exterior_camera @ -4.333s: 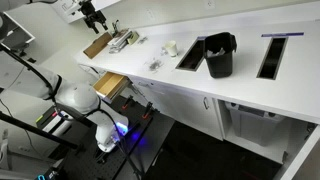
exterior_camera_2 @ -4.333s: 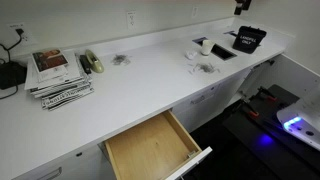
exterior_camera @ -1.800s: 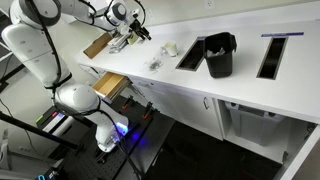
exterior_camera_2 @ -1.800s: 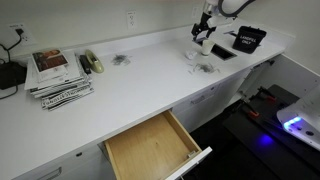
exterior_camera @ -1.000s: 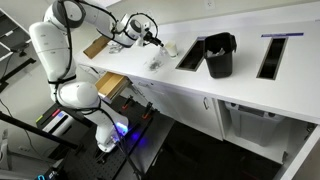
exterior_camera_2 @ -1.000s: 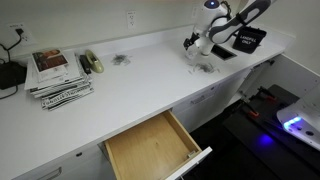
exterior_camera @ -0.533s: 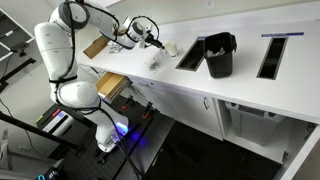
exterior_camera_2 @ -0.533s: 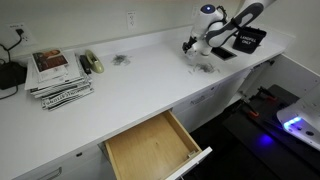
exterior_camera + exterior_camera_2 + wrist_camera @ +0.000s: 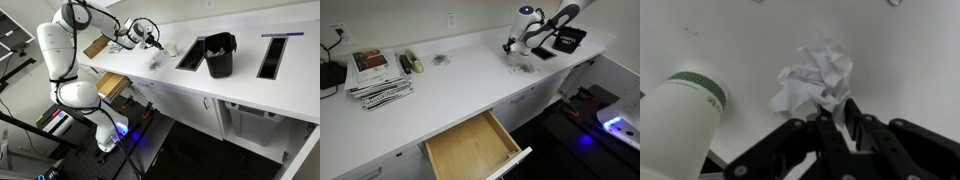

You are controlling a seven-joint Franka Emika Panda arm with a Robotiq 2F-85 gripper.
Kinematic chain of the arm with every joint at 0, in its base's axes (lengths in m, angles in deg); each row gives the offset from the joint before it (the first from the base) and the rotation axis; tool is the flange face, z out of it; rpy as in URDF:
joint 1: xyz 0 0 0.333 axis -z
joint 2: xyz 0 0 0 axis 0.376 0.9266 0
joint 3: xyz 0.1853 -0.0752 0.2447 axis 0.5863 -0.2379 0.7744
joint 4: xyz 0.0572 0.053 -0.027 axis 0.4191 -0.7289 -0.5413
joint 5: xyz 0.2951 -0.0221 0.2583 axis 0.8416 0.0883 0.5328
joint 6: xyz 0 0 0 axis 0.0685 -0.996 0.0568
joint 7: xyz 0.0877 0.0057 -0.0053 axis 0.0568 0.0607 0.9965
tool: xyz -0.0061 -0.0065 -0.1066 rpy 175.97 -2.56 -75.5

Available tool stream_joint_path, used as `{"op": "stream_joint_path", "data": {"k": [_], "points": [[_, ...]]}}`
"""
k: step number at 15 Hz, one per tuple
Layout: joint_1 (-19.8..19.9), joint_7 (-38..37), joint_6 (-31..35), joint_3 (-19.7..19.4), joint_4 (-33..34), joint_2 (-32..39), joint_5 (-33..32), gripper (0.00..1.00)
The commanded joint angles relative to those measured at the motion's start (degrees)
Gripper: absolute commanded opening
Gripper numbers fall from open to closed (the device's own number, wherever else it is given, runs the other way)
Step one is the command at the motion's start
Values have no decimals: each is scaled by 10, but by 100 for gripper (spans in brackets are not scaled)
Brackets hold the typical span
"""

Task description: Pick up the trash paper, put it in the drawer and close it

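The trash paper (image 9: pixel 815 75), a crumpled white wad, lies on the white counter right in front of my gripper (image 9: pixel 837 108). The two black fingers have come together on its lower edge, with only a narrow slit between them. In both exterior views my gripper (image 9: pixel 157 43) (image 9: pixel 509 46) is down at the counter beside a white cup (image 9: pixel 170 47), and it hides most of the paper there. The drawer (image 9: pixel 470 145) (image 9: pixel 110 85) stands pulled out below the counter edge, its tan wooden inside bare.
A white cup with a green band (image 9: pixel 680 120) stands just left of the paper. A loose scatter of small grey things lies nearby. A black bin (image 9: pixel 220 55), counter slots (image 9: pixel 272 55), a brown wooden board (image 9: pixel 97 45) and stacked magazines (image 9: pixel 378 75) also sit on the counter.
Over the last second the arm has stayed low over the paper by the cup, barely shifting. The jaws have gone from wide open to nearly together on the paper.
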Motion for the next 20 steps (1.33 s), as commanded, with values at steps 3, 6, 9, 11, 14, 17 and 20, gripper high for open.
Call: {"op": "stream_joint_path", "data": {"k": [3, 6, 9, 11, 14, 17, 20], "points": [[-19, 15, 0, -14, 10, 2, 22, 2], [-46, 13, -10, -29, -12, -28, -4, 2], [-85, 29, -3, -46, -50, -78, -67, 2], [-94, 46, 1, -31, -72, -114, -109, 2], [-83, 92, 6, 22, -112, -177, -142, 2], [-52, 175, 26, 97, -150, -228, -104, 2], [-61, 189, 16, 106, -131, -215, -86, 2]]}}
